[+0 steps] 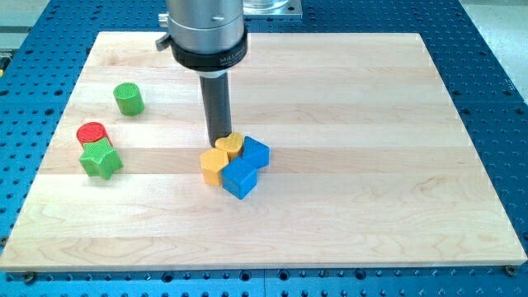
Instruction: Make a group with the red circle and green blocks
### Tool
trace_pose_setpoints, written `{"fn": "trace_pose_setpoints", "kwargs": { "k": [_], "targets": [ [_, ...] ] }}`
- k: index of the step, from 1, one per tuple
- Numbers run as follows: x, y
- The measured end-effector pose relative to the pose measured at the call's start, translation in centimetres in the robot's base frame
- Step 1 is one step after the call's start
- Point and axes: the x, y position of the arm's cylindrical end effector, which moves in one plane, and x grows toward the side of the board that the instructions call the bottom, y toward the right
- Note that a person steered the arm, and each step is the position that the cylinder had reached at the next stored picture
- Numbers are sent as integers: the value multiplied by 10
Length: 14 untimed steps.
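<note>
Wooden board [346,214] on a blue perforated table [495,66] carries 7 visible blocks. My tip [219,140] is a bare rod with no fingers to open or close, and it grips nothing. It stands at the top-left edge of the central cluster, just beside the yellow heart [231,146]; a blue cube, a blue triangle and a yellow hexagon [214,167] lie just below and right of it. Well to its left, the green star [101,159] touches the red circle [91,133]; the green cylinder [129,98] sits apart, above them.
</note>
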Motion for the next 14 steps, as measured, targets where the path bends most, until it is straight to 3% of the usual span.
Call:
{"fn": "trace_pose_setpoints", "kwargs": {
  "k": [1, 4, 5, 9, 11, 13, 14],
  "targets": [
    [-12, -33],
    [78, -134],
    [87, -155],
    [-27, -160],
    [-32, -202],
    [-60, -121],
    [-58, -169]
  ]
}}
